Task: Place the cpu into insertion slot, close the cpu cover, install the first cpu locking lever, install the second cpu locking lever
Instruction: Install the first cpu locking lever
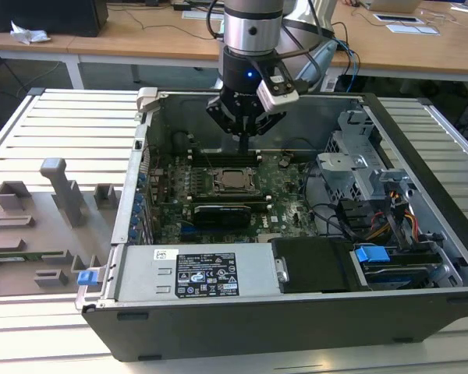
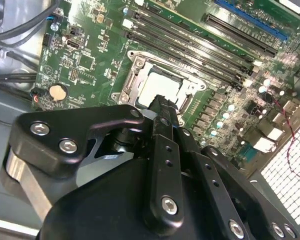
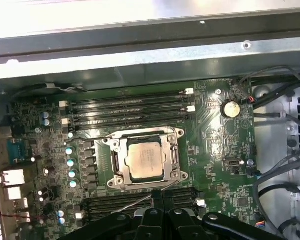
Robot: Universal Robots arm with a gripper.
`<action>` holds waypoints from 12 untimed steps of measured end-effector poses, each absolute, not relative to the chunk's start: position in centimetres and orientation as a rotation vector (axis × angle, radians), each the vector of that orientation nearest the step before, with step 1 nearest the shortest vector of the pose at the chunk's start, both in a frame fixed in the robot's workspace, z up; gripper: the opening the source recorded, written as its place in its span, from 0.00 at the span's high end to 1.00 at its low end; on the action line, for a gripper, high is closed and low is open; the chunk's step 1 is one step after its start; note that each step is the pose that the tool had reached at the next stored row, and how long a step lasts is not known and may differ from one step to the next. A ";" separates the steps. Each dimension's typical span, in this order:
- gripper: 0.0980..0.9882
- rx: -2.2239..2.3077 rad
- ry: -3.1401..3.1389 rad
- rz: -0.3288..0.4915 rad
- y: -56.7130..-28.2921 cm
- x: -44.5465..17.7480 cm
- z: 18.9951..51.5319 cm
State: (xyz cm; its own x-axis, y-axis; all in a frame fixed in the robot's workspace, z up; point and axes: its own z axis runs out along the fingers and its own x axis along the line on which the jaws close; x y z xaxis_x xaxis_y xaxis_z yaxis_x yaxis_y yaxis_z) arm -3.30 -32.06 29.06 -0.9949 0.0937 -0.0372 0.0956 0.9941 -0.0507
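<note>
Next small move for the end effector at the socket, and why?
Likely ease the end effector down toward the thin lever wire beside the insertion slot: the cpu is seated, the cpu cover lies over it, and that wire looks unlatched.

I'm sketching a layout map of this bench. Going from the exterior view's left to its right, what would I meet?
Grey fixture blocks → blue clip → cpu → silver drive cage.
</note>
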 end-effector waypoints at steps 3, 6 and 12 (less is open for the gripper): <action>0.99 0.106 3.103 -0.081 -32.1 -3.3 29.1; 0.99 0.062 3.104 -0.080 -32.1 -3.3 29.1; 0.99 -0.014 3.103 -0.078 -32.1 -3.3 29.1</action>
